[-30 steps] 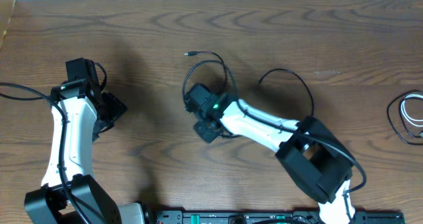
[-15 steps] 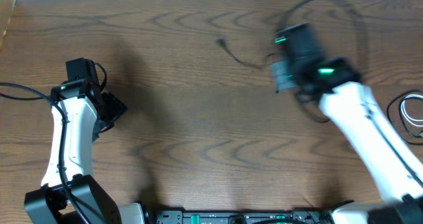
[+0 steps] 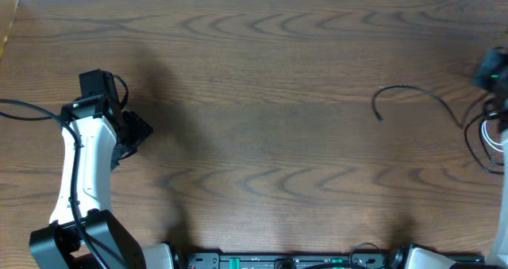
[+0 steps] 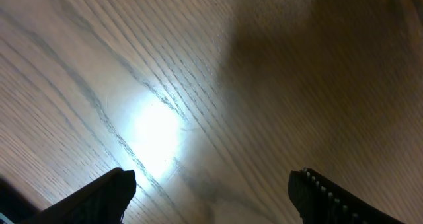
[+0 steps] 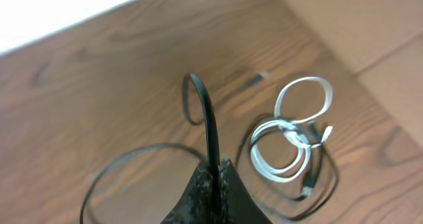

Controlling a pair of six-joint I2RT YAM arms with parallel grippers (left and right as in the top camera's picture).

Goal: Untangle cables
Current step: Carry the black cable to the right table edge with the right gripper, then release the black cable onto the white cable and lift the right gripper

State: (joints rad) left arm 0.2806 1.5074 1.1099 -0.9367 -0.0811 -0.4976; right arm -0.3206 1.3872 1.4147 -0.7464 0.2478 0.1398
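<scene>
The black cable (image 3: pixel 413 90) trails in an arc across the right part of the table, its free plug end near the middle right. In the right wrist view my right gripper (image 5: pixel 215 174) is shut on this black cable (image 5: pixel 208 118), which rises between the fingers. The white cable (image 5: pixel 294 135) lies coiled just right of the gripper, with a black loop around it; it also shows at the right edge of the overhead view (image 3: pixel 494 138). My right gripper (image 3: pixel 494 71) is at the far right edge. My left gripper (image 4: pixel 211 184) is open and empty over bare wood.
The left arm (image 3: pixel 83 158) stands at the table's left side with a thick black wire running off to the left. The table's far edge meets a white wall (image 5: pixel 66 12). A lighter surface (image 5: pixel 370 26) lies beyond the table's right edge.
My right arm has swung from the table's middle to the far right edge, dragging the black cable with it toward the white coil. The left arm has not moved.
</scene>
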